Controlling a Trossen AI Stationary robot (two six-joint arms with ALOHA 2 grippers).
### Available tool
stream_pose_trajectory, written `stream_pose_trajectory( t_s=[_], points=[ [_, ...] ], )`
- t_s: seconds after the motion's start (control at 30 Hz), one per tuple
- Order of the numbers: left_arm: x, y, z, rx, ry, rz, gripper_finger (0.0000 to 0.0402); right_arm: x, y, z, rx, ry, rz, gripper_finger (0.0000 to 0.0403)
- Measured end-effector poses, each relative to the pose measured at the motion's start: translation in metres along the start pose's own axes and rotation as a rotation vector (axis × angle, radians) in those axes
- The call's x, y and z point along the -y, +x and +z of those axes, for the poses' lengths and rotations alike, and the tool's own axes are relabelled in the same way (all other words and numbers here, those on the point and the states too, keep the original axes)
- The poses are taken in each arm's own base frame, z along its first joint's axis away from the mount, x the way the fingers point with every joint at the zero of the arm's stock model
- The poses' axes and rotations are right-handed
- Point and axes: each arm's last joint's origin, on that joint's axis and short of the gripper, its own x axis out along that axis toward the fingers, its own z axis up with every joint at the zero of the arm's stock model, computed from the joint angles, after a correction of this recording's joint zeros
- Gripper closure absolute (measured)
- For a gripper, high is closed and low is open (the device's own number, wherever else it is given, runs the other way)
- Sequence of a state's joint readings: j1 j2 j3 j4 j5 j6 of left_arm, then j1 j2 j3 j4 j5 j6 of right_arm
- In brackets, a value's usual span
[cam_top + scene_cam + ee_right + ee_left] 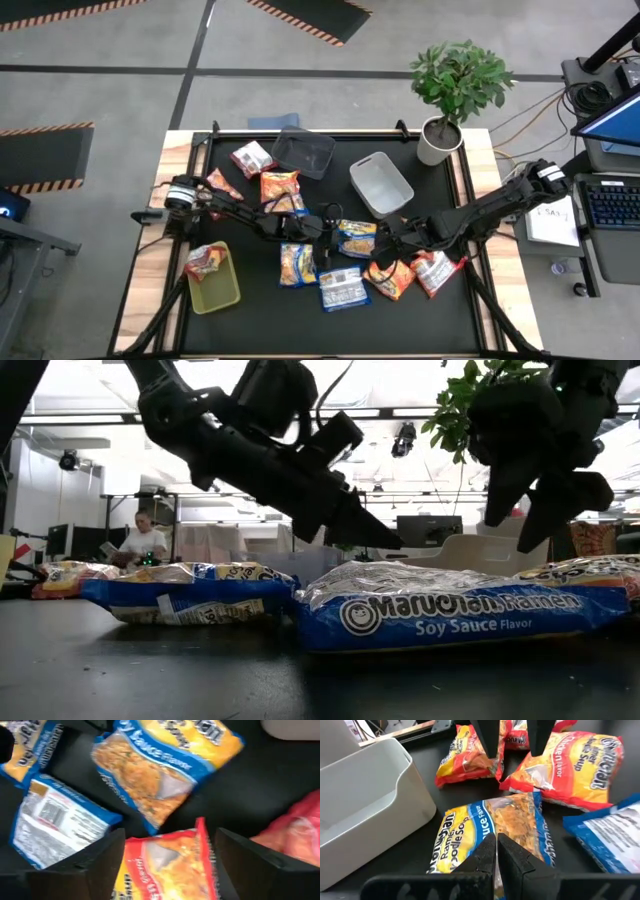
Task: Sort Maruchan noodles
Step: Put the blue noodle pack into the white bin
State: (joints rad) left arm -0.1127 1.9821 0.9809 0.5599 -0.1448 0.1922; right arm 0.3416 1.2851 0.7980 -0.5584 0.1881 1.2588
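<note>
Several Maruchan noodle packets lie flat on the black table top. My left gripper is shut, its tips just over a blue-and-yellow packet at mid-table. My right gripper is open. It points steeply down over an orange packet, with one finger on either side of it. A blue-and-white packet and a second blue-and-yellow one lie nearer the front. A pink one lies to the right. One packet lies in the yellow-green bin. My left gripper holds its shut fingertips low over one end of the blue-and-yellow packet, slanting down from the table's left. I cannot tell whether they touch it. The packet lies flat on the table.
A light grey bin and a dark grey bin stand at the back. More packets lie at the back left. A potted plant stands at the far right corner. A person sits in the room behind.
</note>
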Motion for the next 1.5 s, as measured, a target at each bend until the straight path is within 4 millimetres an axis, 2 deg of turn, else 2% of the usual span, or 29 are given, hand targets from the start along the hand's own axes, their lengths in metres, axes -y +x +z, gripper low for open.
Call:
stream_pose_trajectory(
  t_s=[0.2,0.47,0.73,1.17,1.5],
  points=[
    [-0.002,0.005,-0.007,-0.042,0.001,0.001,0.0402,0.017,-0.001,-0.003,0.071,0.037,-0.003,0.0066],
    [-0.011,0.009,-0.018,-0.107,-0.006,0.016,0.0402,0.034,0.014,-0.009,0.137,0.115,0.106,0.0066],
    [-0.011,0.006,-0.032,-0.262,-0.034,0.000,0.0402,0.039,0.026,-0.004,0.194,0.188,0.227,0.0064],
    [-0.012,0.006,-0.034,-0.279,-0.041,-0.001,0.0402,0.034,0.027,0.014,0.293,0.208,0.247,0.0062],
    [-0.011,0.006,-0.034,-0.265,-0.044,0.000,0.0402,0.016,0.056,0.018,0.313,0.160,0.248,0.0062]
  ],
)
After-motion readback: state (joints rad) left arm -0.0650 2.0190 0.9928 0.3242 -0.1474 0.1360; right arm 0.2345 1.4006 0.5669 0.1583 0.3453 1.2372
